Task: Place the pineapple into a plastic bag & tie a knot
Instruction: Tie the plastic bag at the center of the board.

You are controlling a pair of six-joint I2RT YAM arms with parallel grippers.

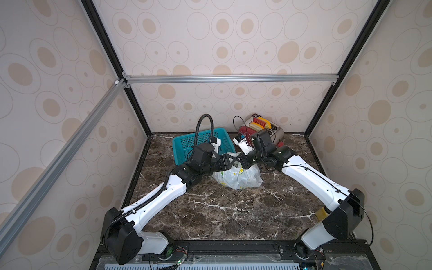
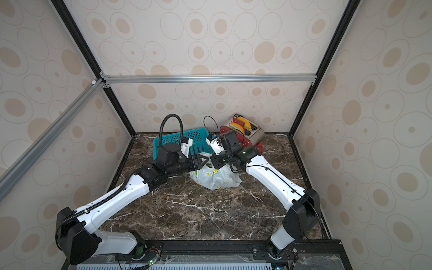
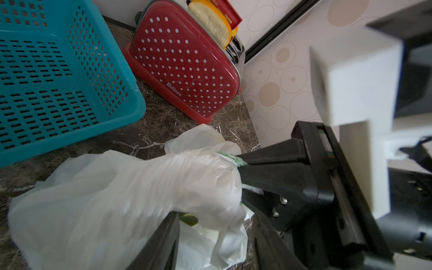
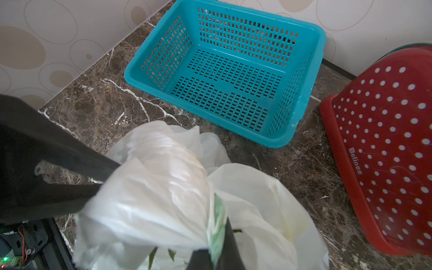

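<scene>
The dark marble tabletop [image 1: 222, 210] carries the plastic bag [image 1: 238, 178], a teal basket [image 1: 184, 145] and a red toaster [image 3: 177, 65].

Teal mesh basket [image 1: 184, 143] on dark marble tabletop [image 1: 222, 210], backed against circle-print wallpaper [image 1: 222, 46]; red white-dotted Belinee toaster [image 3: 184, 67] just right of the basket, not touching it, with yellow-crusted toast slices [image 3: 211, 22] upright in its top slots.

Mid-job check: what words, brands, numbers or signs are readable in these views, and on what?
"Belinee": white letters on the side of the red polka-dot toaster, near its base; readable in both wrist views.
No words are readable on the plastic bag: printed pattern only.
Nothing else is legible.
</scene>
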